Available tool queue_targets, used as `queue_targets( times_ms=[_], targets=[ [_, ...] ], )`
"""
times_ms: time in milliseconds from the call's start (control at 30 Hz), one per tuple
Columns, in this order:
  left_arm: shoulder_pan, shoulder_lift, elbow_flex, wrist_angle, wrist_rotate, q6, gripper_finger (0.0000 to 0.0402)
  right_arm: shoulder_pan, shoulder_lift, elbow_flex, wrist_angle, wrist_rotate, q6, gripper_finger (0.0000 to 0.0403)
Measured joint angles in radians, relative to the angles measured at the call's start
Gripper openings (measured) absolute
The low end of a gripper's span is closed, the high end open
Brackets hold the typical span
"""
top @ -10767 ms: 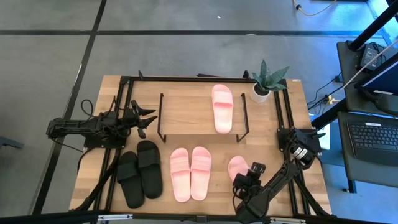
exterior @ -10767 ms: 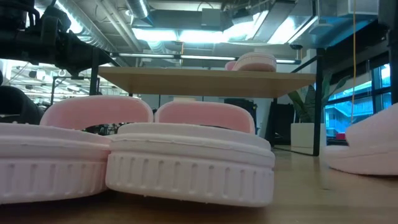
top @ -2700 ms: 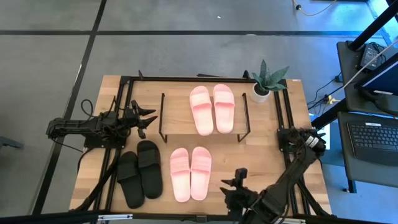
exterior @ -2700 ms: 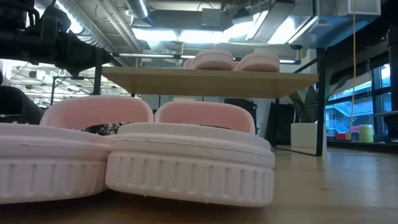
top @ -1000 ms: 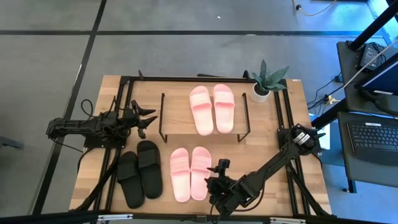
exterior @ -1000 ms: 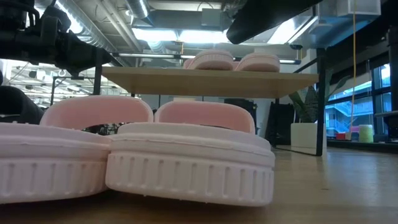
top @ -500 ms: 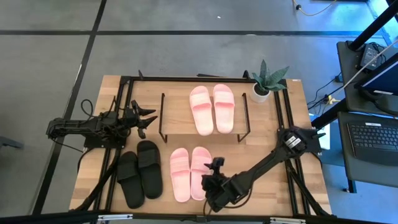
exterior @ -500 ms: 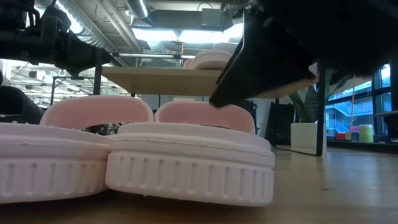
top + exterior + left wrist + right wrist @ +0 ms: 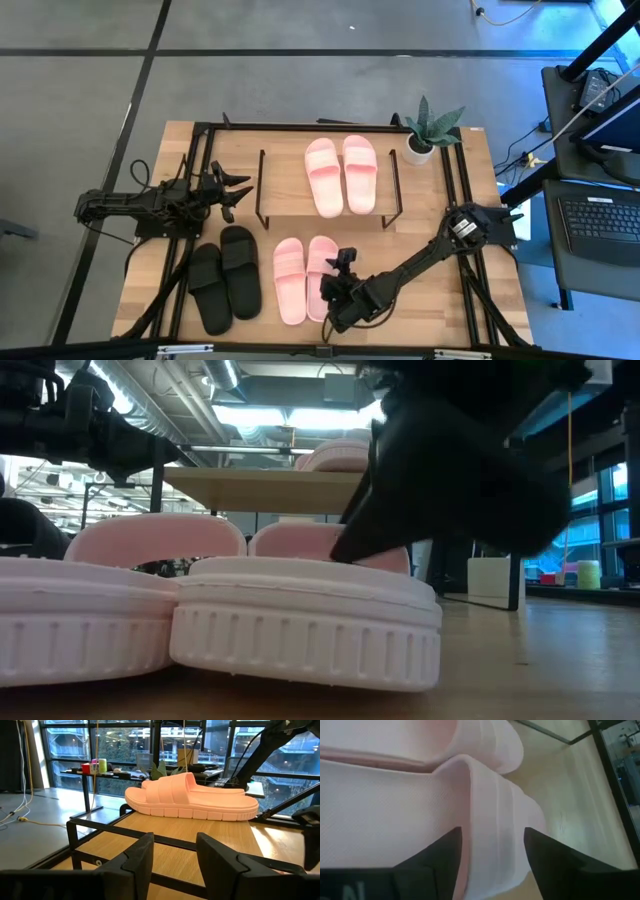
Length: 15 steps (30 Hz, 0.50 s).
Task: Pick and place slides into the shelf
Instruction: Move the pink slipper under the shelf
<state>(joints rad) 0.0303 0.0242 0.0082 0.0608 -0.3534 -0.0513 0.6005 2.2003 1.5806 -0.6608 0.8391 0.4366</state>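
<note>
The right claw (image 9: 330, 291) is at the 6 o'clock edge of the table (image 9: 480, 170), directly over the right-hand sandal of the pink pair on the table (image 9: 306, 279). In the right wrist view its two dark fingers (image 9: 439, 857) are spread apart and straddle the wide ribbed strap of that sandal (image 9: 490, 825), one finger on each side. Whether the fingers press on the strap cannot be determined. In the low view the claw appears as a large dark mass just above this sandal's strap.

The pink pair on the table lies side by side, sandals touching, toes toward 12 o'clock. Each sandal is light pink, open-toed, with a broad strap and a ridged sole edge (image 9: 300, 640).

At 9 o'clock from this pair lies the black pair (image 9: 224, 277), same shape, also side by side on the table.

At 12 o'clock from the right claw stands the shelf (image 9: 290, 175), a light wooden board on thin black wire legs. A second pink pair (image 9: 341, 175) rests on its top board, toward the right-hand end.

The left claw (image 9: 232, 192) waits at 9 o'clock of the table, just beside the shelf's left end, fingers (image 9: 137, 857) partly open and empty.

A potted plant (image 9: 428, 130) stands at the 1 o'clock corner.
</note>
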Motion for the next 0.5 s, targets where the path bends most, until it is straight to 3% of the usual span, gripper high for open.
queue_targets(
  times_ms=[300, 500],
  targets=[
    [0.0, 0.0, 0.0, 0.0, 0.0, -0.002, 0.0141, -0.025, 0.022, 0.0, -0.028, 0.002, 0.043, 0.0204],
    [0.0, 0.0, 0.0, 0.0, 0.0, -0.002, 0.0141, -0.024, 0.02, 0.0, -0.046, 0.005, 0.076, 0.015]
  ],
)
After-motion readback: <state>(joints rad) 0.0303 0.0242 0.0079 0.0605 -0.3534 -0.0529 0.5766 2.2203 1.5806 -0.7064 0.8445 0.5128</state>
